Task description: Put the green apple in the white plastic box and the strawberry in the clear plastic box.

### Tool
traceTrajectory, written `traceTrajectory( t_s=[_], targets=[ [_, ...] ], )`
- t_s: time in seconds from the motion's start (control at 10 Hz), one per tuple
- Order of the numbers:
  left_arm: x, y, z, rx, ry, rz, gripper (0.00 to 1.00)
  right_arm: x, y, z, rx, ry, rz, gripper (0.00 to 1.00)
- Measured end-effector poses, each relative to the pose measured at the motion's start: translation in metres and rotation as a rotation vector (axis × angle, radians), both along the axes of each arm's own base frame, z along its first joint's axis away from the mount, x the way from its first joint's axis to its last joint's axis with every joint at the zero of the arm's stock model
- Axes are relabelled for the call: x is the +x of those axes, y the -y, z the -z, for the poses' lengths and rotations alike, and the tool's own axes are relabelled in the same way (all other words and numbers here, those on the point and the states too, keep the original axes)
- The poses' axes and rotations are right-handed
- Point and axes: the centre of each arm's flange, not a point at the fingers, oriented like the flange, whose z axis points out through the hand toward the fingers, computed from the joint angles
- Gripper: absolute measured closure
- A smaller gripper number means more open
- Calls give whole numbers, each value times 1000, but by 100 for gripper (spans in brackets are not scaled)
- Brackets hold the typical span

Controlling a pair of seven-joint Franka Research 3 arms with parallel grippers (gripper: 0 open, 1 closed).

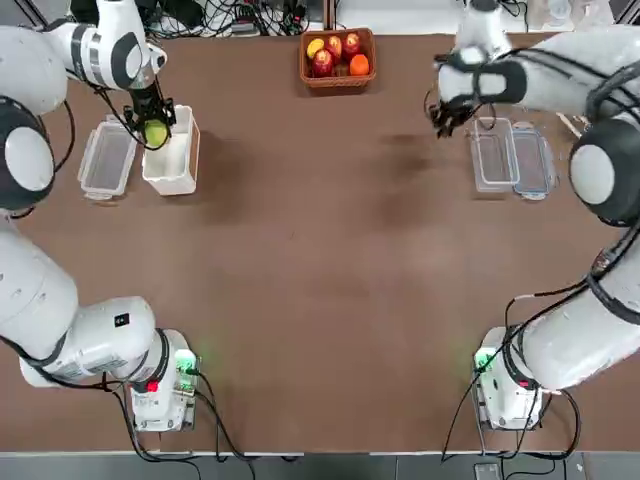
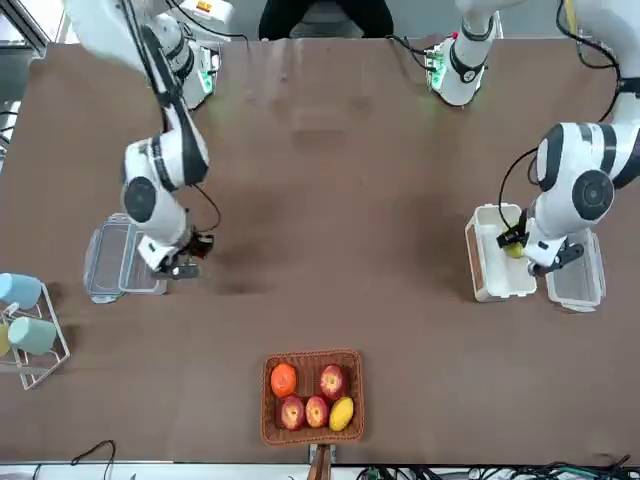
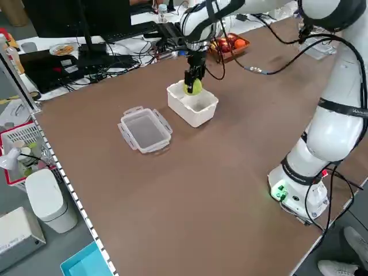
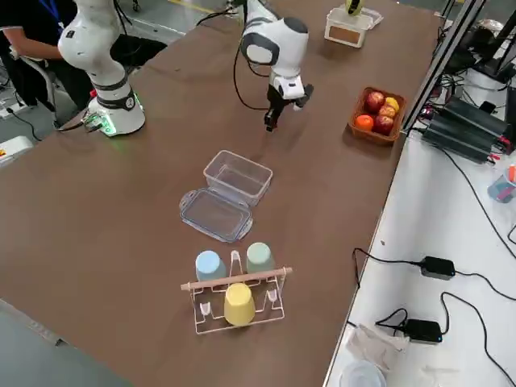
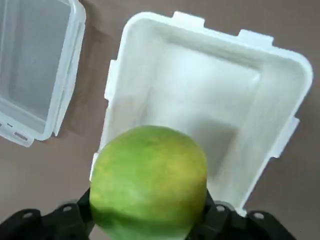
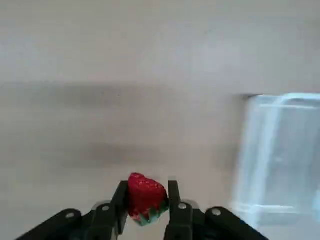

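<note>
My left gripper [image 1: 153,125] is shut on the green apple [image 1: 155,133], holding it just above the far end of the white plastic box [image 1: 172,153]. In the left wrist view the green apple [image 5: 149,181] hangs over the rim of the empty white plastic box [image 5: 210,107]. My right gripper [image 6: 146,200] is shut on the strawberry [image 6: 145,196], which shows red between the fingers. In the top view that gripper [image 1: 447,118] hovers above the table just left of the clear plastic box [image 1: 492,156], whose bluish lid [image 1: 533,160] lies beside it.
A clear lid with tabbed ends [image 1: 106,158] lies left of the white box. A wicker basket [image 1: 338,57] with red, orange and yellow fruit stands at the far middle edge. A cup rack [image 4: 234,294] stands at the robot's right table edge.
</note>
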Motion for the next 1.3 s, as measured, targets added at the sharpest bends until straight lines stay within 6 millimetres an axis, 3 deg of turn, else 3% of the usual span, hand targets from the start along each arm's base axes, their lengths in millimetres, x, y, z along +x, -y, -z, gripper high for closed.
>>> traceTrajectory(
  t_s=[0.1,0.2,0.4,0.6,0.8,0.9,1.1,1.3],
  targets=[
    [0,0,3,-2,-6,0,24,2,44,-12,14,-11,-48,64],
    [0,1,4,-2,-5,1,24,0,85,-11,26,-17,-80,64],
    [1,3,3,-4,-1,6,24,-7,135,7,37,4,-120,64],
    [1,7,4,-5,-3,14,21,-14,151,24,34,54,-143,64],
    [0,10,3,-4,-13,18,2,-17,163,34,30,83,-162,64],
    [1,15,-1,-1,-30,23,0,-21,169,43,25,105,-168,64],
    [9,20,-29,13,-51,23,0,-32,179,71,18,120,-168,64],
    [17,35,-77,27,-26,44,0,-34,178,83,15,126,-174,64]
  ],
)
